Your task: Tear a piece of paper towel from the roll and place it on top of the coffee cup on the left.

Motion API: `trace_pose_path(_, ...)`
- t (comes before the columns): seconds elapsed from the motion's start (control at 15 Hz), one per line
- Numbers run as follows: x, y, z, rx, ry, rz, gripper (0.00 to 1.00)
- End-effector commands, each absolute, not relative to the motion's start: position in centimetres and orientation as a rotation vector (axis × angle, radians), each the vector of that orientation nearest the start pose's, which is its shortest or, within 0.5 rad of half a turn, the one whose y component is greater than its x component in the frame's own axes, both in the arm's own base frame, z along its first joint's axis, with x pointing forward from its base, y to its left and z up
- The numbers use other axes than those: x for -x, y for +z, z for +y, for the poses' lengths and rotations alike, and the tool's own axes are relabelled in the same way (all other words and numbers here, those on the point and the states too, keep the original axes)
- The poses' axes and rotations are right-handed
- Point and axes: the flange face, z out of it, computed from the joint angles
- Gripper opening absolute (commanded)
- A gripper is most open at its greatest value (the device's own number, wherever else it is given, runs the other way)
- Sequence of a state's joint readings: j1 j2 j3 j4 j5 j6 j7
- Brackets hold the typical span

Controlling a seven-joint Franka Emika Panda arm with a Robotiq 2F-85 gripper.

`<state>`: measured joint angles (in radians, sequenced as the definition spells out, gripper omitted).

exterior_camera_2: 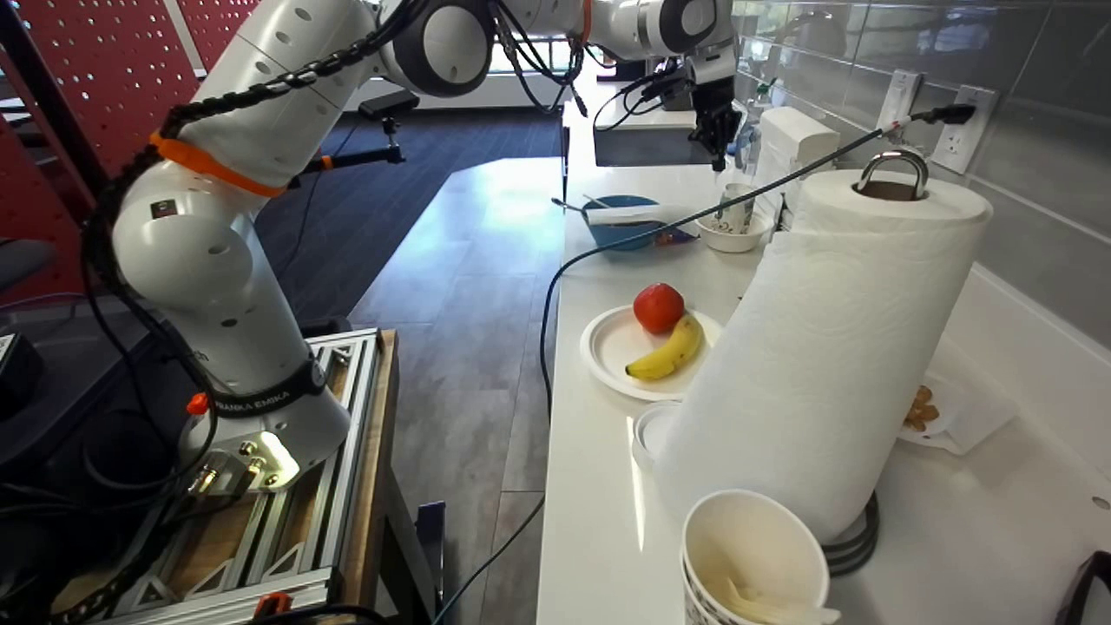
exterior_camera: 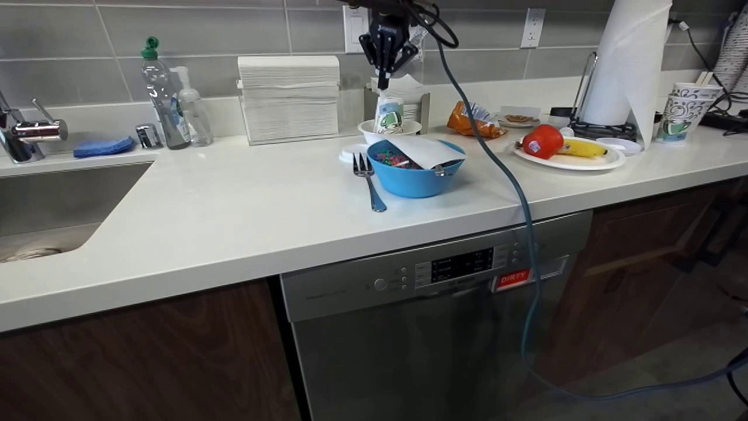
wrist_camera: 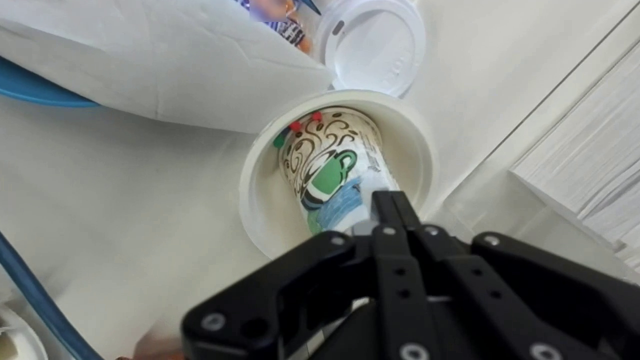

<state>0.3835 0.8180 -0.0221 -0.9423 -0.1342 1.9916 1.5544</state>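
Observation:
The roll [exterior_camera: 619, 64] stands on its black stand at one end of the counter, and it also shows in an exterior view [exterior_camera_2: 825, 365]. A loose sheet hangs from it. The coffee cup [wrist_camera: 327, 175] with green markings appears upside down in a white bowl [wrist_camera: 257, 200]; it also shows in both exterior views [exterior_camera: 390, 120] [exterior_camera_2: 738, 213]. My gripper [wrist_camera: 395, 205] is shut right over the cup's upper end, pointing down [exterior_camera: 383, 82]. A small, blurred white scrap, seemingly the piece of paper towel [wrist_camera: 371, 182], shows at its tips, partly hidden by the fingers.
A blue bowl [exterior_camera: 409, 184] with candies and a white sheet [wrist_camera: 165, 65] across it stands beside the white bowl. A white lid [wrist_camera: 375, 50] and napkin box [exterior_camera: 289, 99] are near. A plate [exterior_camera_2: 599, 356] holds fruit. A cable [exterior_camera: 514, 175] crosses the counter.

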Motion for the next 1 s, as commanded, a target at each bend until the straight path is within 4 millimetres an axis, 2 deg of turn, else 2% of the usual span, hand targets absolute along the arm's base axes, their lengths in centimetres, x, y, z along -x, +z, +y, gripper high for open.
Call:
trace_pose_path(0.0, -75.0, 40.5, 28.0, 2.505, -0.444, 1.683, 0.0)
trace_pose_path(0.07, -75.1, 40.4, 27.9, 2.509, -0.438, 1.679, 0.26)
trace_pose_path(0.13, -75.1, 40.5, 28.0, 2.509, -0.434, 1.677, 0.27)
trace_pose_path(0.2, -75.2, 40.5, 28.0, 2.507, -0.434, 1.677, 0.32)
trace_pose_path(0.73, -75.3, 42.0, 27.3, 2.486, -0.412, 1.693, 0.93)
trace_pose_path(0.8, -75.3, 42.0, 27.2, 2.485, -0.41, 1.696, 0.99)
trace_pose_path(0.93, -75.4, 41.9, 27.2, 2.482, -0.414, 1.698, 1.0)
